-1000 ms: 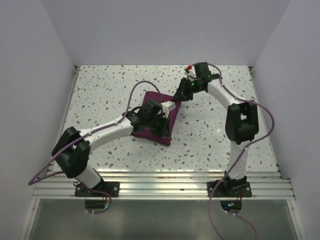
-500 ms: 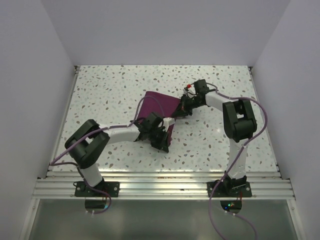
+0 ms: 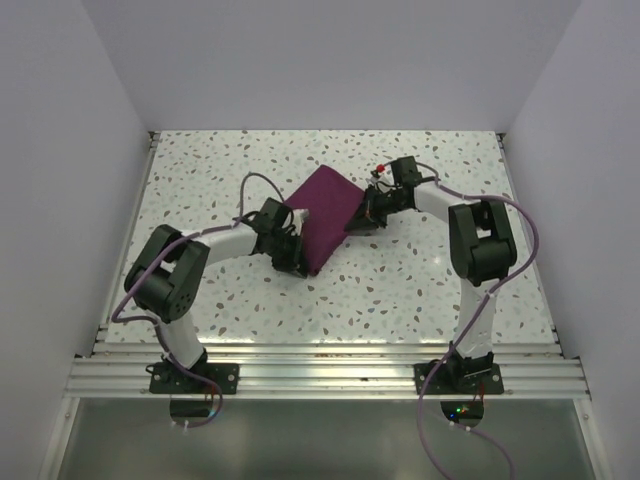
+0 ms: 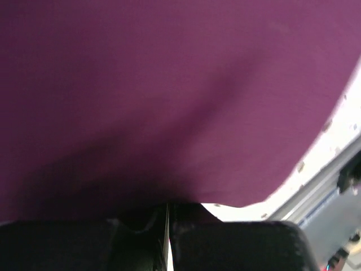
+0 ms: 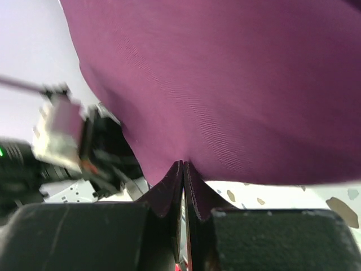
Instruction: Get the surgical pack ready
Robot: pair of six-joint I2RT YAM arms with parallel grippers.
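While the speckled table (image 3: 200, 180) spans the floor between white walls (image 3: 330, 60), the surgical pack (image 3: 327, 212), a folded maroon bundle, sits near its middle, angled like a diamond between both arms. Left gripper (image 4: 168, 217) is pinched tight on the pack's near-left edge, and right gripper (image 5: 183, 169) is clamped on its near-right edge. The cloth fills both wrist views and blocks most of the table. Purple cables (image 3: 246, 184) loop over each arm.
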